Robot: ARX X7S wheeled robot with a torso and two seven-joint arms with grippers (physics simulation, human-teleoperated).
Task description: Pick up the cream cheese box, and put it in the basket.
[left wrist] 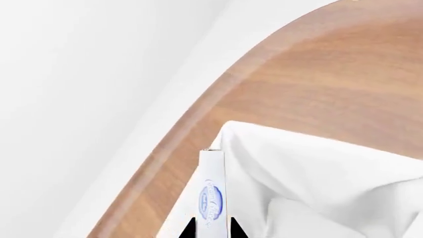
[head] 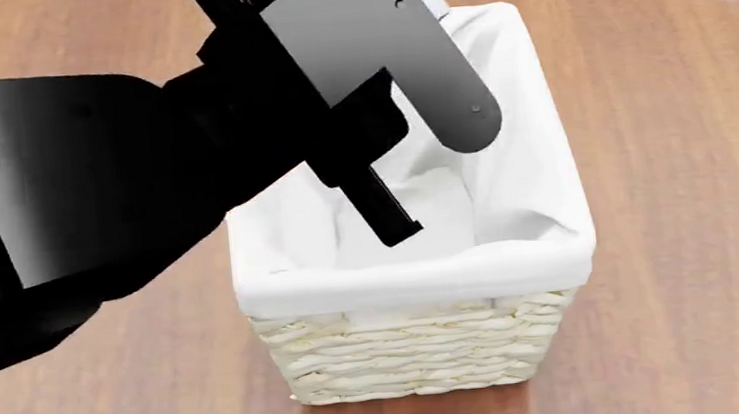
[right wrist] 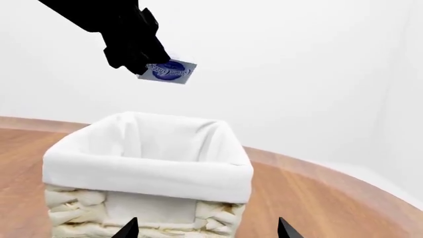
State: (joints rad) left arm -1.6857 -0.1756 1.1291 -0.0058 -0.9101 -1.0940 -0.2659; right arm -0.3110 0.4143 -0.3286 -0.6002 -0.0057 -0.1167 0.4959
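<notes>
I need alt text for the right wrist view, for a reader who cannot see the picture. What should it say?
A black left gripper holds a small white cream cheese box with blue print in the air above an open wicker basket lined with white cloth. The basket stands on a wooden table before a white wall. Two black fingertips of the right gripper, spread apart, show at the lower edge.

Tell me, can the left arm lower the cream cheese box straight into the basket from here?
Probably yes. The left gripper holds the cream cheese box clear above the basket, whose white-lined opening looks unobstructed; the right gripper sits low, outside the basket's wall.
</notes>
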